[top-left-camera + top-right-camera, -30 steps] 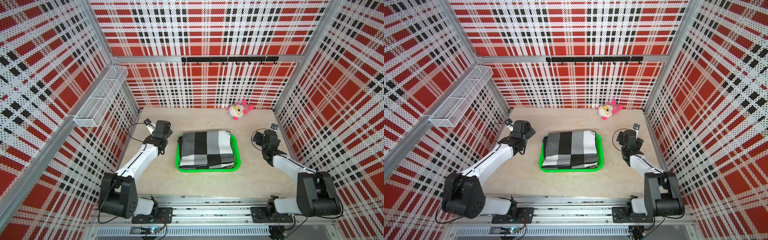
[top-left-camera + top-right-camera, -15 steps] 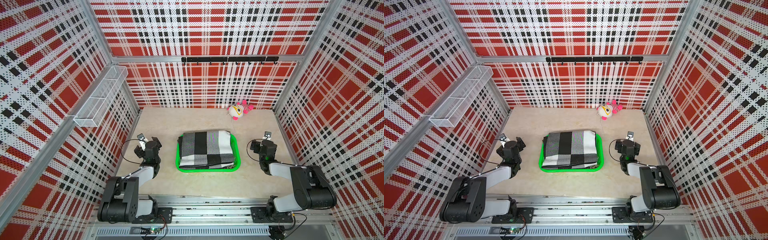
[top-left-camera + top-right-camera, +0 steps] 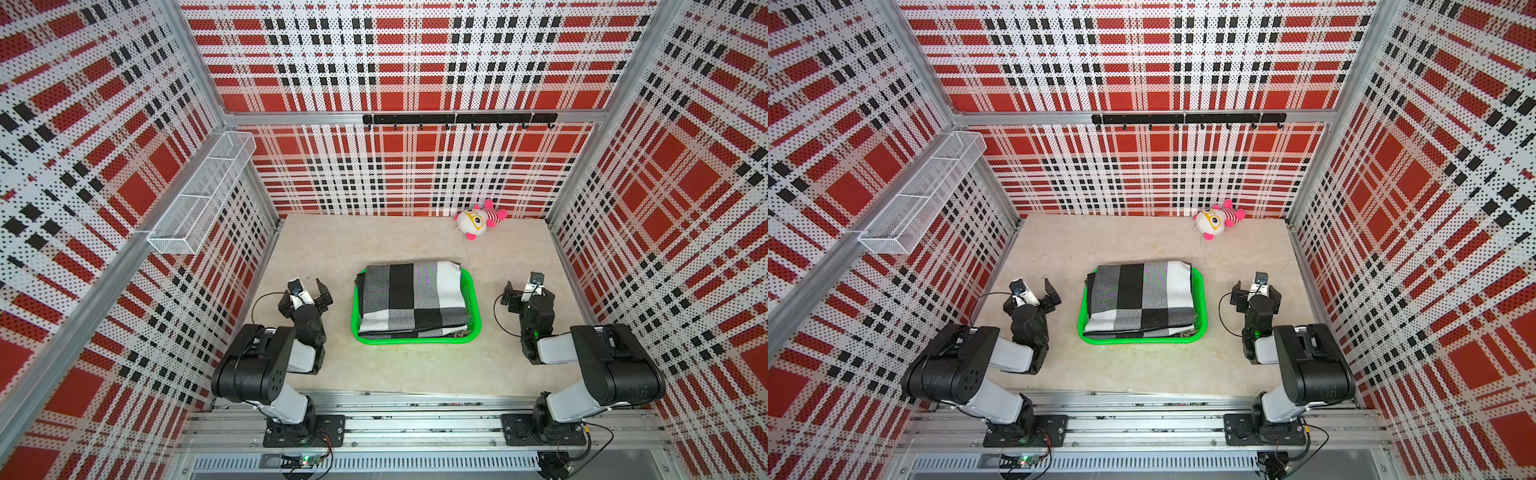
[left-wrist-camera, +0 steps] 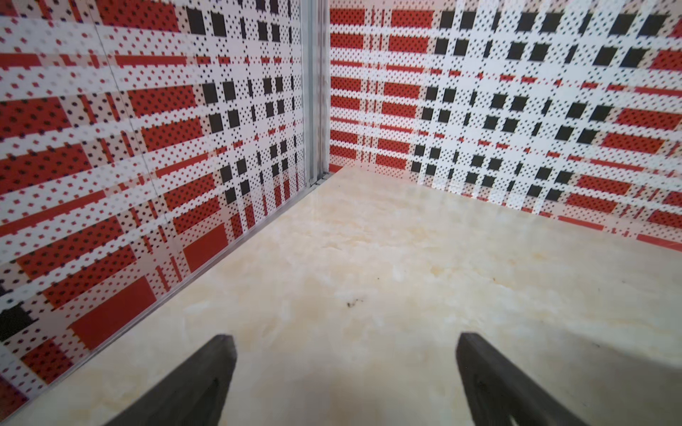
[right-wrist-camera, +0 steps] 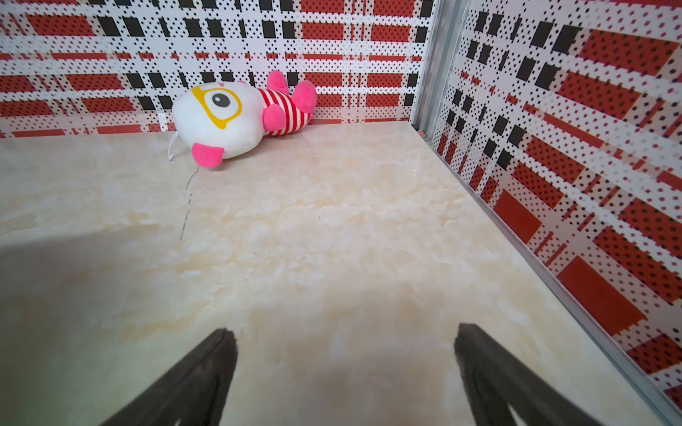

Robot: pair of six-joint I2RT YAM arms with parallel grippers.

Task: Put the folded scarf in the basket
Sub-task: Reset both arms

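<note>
Around the whole cell stand perforated walls (image 3: 415, 54) in red, black and white plaid, closing in the pale marbled table (image 3: 395, 370). Both arms (image 3: 266, 365) are folded back low near their bases, one to each side of the basket and well apart from it, which I judge to be a parked pose that leaves the load alone. High on one side wall hangs a long white wire rack (image 3: 203, 195), and a black hook rail (image 3: 457, 119) runs along the back wall; neither seems to have a part in this job. At the middle of the table sits the green basket (image 3: 415, 341), and the folded scarf (image 3: 411, 297), in grey, black and white checks, lies inside it, filling it almost fully, with its far edge over the far rim. So the task looks finished to me. A pink and white plush toy (image 5: 236, 118) with yellow glasses rests against the back wall, out of the way. The left gripper (image 4: 343, 337) and the right gripper (image 5: 345, 330) each have their jaws spread wide above bare table, empty. No brand, label or writing can be read anywhere; the scarf hides the basket's floor.
</note>
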